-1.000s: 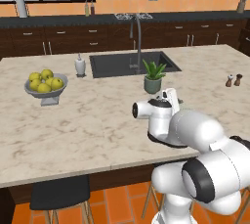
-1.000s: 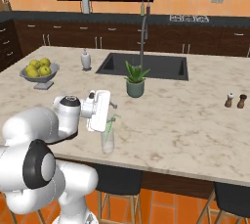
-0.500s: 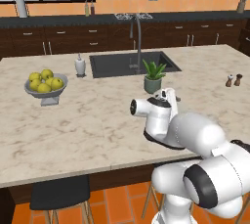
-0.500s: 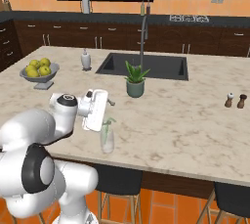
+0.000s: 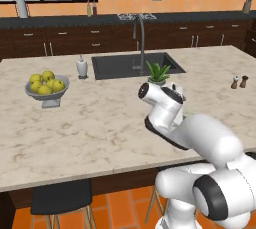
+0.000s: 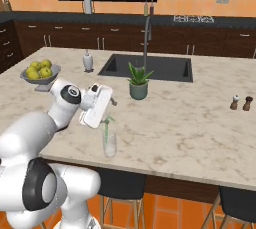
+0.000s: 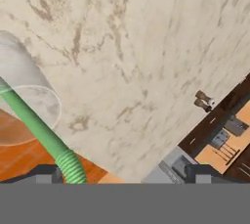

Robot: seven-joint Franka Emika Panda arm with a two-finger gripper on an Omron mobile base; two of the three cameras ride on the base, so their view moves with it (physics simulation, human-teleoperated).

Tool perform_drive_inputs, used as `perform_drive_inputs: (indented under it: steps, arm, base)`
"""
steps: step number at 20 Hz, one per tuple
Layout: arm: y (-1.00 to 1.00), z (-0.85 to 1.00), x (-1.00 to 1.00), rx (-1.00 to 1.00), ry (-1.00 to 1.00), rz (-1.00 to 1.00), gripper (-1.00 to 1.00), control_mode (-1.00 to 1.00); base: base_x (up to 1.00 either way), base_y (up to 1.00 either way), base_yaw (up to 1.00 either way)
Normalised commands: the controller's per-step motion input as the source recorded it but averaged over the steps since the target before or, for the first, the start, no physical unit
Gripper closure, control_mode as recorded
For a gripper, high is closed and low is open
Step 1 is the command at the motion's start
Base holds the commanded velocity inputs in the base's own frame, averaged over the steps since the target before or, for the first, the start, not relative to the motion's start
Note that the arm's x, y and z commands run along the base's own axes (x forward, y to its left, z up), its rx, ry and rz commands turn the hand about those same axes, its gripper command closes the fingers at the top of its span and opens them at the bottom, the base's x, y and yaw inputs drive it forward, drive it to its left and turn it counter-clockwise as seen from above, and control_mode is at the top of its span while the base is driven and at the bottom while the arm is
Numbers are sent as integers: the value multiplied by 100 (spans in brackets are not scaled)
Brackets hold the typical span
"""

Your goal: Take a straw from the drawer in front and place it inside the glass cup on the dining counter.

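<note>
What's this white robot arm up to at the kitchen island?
It has put a drinking straw into a glass. The green straw now stands in the clear glass cup near the front edge of the marble dining counter. The gripper hangs open just above the glass, no longer holding the straw, so the job looks about done. A potted plant and a fruit bowl sit further back.

From behind the arm I look forward and down over the same marble table (image 5: 95,123) through both base cameras, one from its left, one from its right, while my hand camera hangs close above the glass cup (image 7: 22,96).
</note>
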Motion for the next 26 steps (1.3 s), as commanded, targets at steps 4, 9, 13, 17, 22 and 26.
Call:
perform_drive_inputs:
  steps: [4, 9, 13, 17, 22, 26]
  arm:
    - [0, 0, 0, 22, 15, 0, -100, -100]
    - [0, -1, 0, 25, 22, 0, -100, -100]
    - [0, -13, -6, 24, 23, 0, -100, -100]
    - [0, -14, -17, 21, 16, 0, -100, -100]
    - [4, 50, -68, 20, -3, 0, -100, -100]
    - [0, 82, -100, 6, -22, 0, -100, -100]
  base:
    - [0, 0, 0]
    - [0, 0, 0]
    - [0, 0, 0]
    - [0, 0, 0]
    - [0, 0, 0]
    - [0, 0, 0]
